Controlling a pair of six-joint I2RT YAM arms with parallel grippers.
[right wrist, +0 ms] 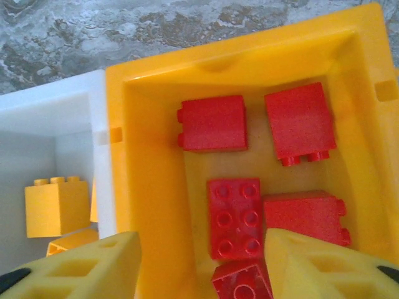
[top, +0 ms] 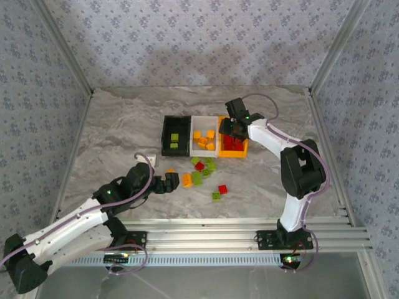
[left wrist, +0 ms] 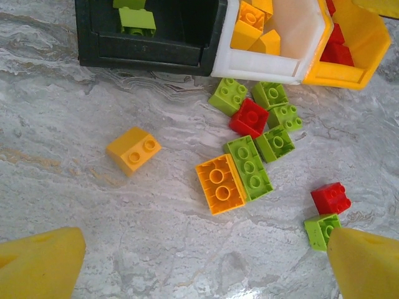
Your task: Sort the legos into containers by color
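Right jaws: hanging over the orange bin [right wrist: 156,187], the right-hand one of three containers set in a row at mid-desk [top: 124,124]. Right fingers [right wrist: 81,268] stand apart, roughly half open, with nothing clamped between them. Five red legos [right wrist: 212,123] show in that bin, and one lies below the gap.

White bin [top: 204,118], middle of the row: holds orange-yellow legos [right wrist: 56,205].
Black bin [top: 176,118], left end: holds lime green legos [left wrist: 137,18].

Left jaws: well above the desk, near-left of the loose pile, spread wide and empty. Left fingers [left wrist: 37,261] frame bare desk.

Loose pile [left wrist: 249,168]: just near of the bins, with green, red and orange-yellow mixed and several touching. A lone orange-yellow brick [left wrist: 133,150] lies apart to its left. A red brick [left wrist: 330,198] touches a green brick [left wrist: 321,229] at the near right.
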